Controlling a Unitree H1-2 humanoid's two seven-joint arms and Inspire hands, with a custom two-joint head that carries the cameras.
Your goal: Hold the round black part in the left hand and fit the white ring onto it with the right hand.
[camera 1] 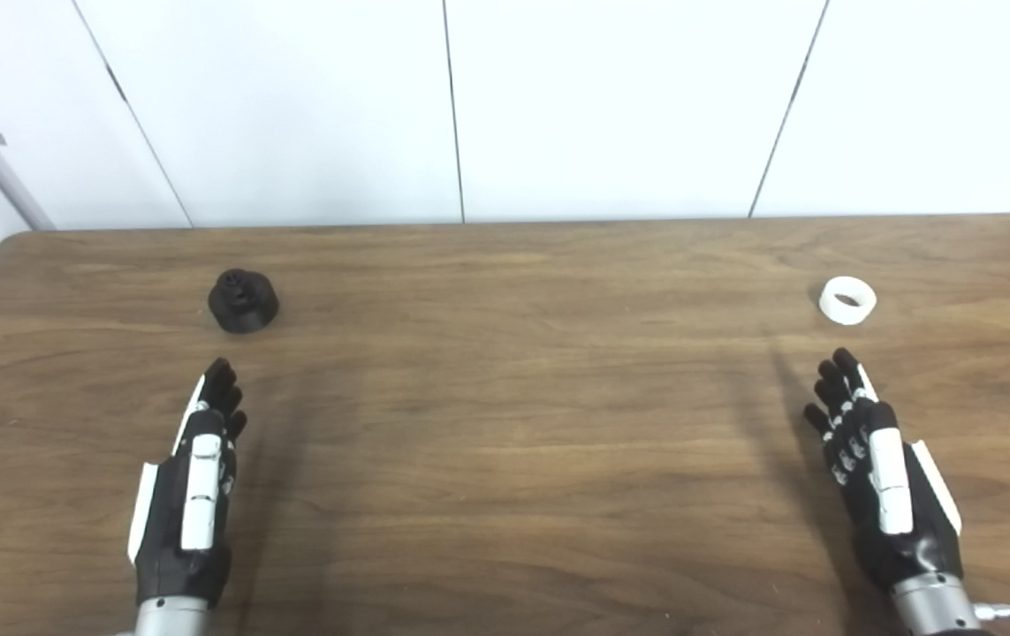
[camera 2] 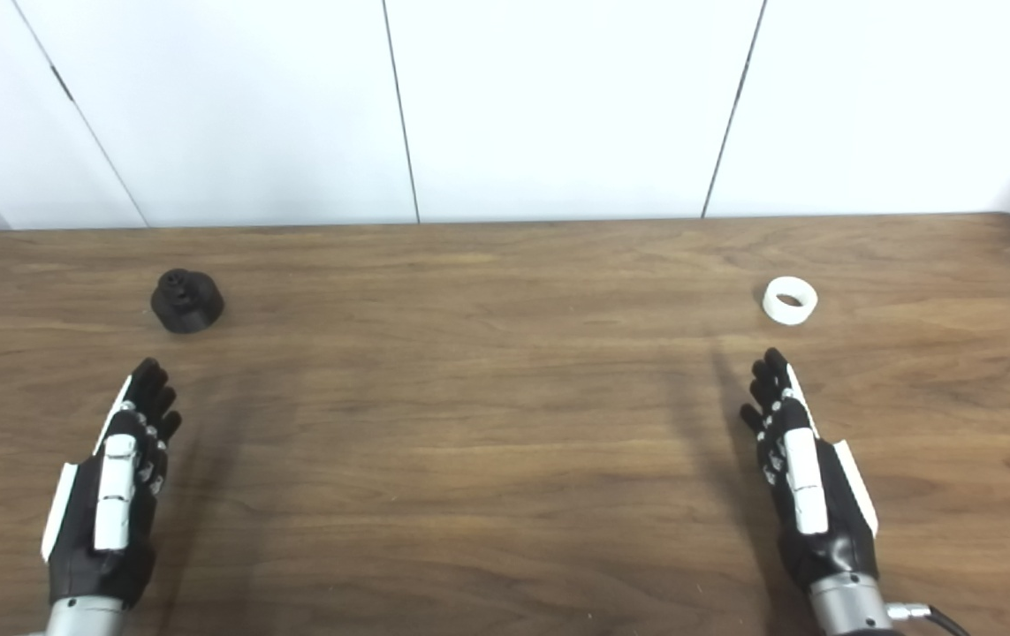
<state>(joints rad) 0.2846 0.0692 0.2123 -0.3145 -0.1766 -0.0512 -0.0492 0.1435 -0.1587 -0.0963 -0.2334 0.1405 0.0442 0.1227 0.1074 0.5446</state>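
Nearest the front edge of the table [camera 1: 505,495], both arms come in from below. The left hand [camera 1: 195,481] lies toward the left side with its fingers stretched forward and nothing in it. The right hand [camera 1: 876,459] mirrors it toward the right side, likewise released, fingers extended and empty. Neither touches a part.

Farther back, just beyond the left hand's fingertips, the round black part [camera 1: 243,301] sits on the wood near the left edge, its narrower end facing up. At about the same depth, near the right edge, the white ring [camera 1: 847,300] rests tipped a little, its opening facing up and toward the camera, a short way past the right hand. The two parts are well apart, across the width of the table. Behind the far edge stands a plain white panelled wall [camera 1: 611,106].

The task looks to be at its very start: nothing is picked up yet. The next move probably calls for the left hand to reach forward and close around the black part, keeping its top clear for the ring.
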